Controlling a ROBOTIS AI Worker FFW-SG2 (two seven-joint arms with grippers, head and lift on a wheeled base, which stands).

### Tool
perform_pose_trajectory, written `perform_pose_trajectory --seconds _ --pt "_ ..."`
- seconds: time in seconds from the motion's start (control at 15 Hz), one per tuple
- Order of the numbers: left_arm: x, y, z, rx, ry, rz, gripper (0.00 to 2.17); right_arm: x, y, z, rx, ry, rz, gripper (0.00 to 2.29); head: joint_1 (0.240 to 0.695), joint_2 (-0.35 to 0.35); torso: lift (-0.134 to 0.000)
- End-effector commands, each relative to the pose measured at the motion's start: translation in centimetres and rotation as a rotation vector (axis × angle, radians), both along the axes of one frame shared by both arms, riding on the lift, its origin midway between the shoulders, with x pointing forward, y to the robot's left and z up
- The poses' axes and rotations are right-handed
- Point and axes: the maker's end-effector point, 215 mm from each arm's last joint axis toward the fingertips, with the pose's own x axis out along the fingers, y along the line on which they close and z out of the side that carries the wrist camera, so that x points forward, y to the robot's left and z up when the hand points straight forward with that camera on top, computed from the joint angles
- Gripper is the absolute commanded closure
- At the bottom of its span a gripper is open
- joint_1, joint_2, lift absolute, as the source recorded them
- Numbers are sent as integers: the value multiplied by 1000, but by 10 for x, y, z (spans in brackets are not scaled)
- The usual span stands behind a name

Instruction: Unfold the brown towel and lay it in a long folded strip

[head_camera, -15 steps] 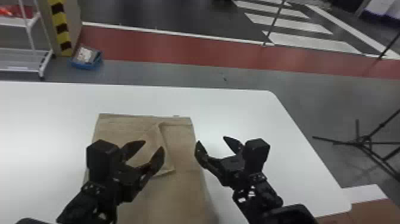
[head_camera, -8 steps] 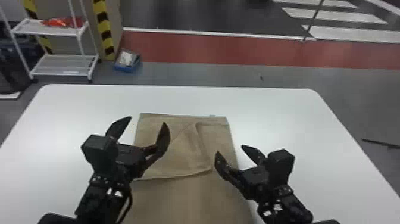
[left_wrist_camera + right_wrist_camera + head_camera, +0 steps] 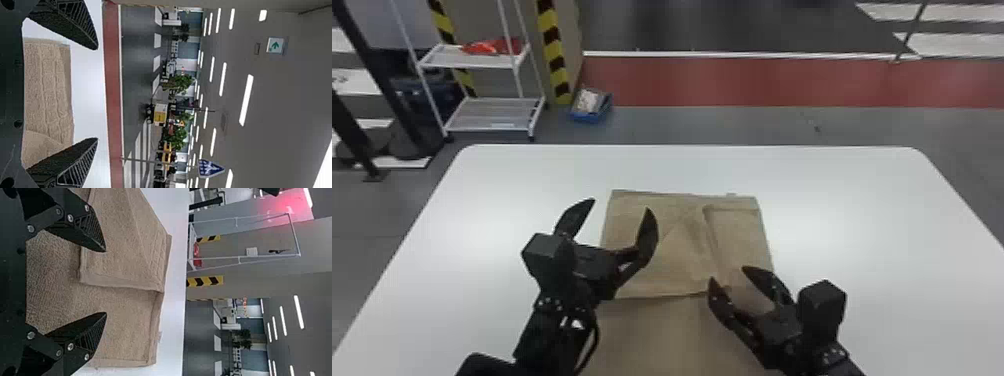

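Note:
The brown towel (image 3: 677,330) lies flat on the table, a flap folded over its far left part, with a diagonal crease and a raised edge at right. My left gripper (image 3: 619,210) is open above the towel's far left edge, nothing between its fingers. My right gripper (image 3: 727,274) stands open over the towel's right side, near the flap's lower right corner. In the left wrist view the towel (image 3: 49,90) lies beyond the open left gripper (image 3: 98,94). In the right wrist view the flap's hemmed edge (image 3: 121,282) runs past the open right gripper (image 3: 105,282).
The white table (image 3: 882,210) extends around the towel on both sides and beyond it. Past its far edge stand a white shelf rack (image 3: 492,112) and a blue box (image 3: 591,106) on the floor.
The head view has swung to the left, bringing the rack into sight. My right gripper has come nearer, over the towel's right part. My left gripper now stands by the towel's left edge. Both stay open.

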Motion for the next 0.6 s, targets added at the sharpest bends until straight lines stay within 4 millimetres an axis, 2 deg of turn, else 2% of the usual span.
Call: perform_pose_trajectory --seconds 0.0,0.33,0.53 --pt "0 -1 0 1 -1 -3 43 -1 3 -3 -10 8 7 464 695 -6 -120" --pt "-4 -8 -8 6 12 -18 43 6 9 -8 -20 14 8 464 695 -7 -120" --pt "-4 -8 -11 10 16 -20 43 10 11 -18 -29 39 13 475 695 -6 -120"
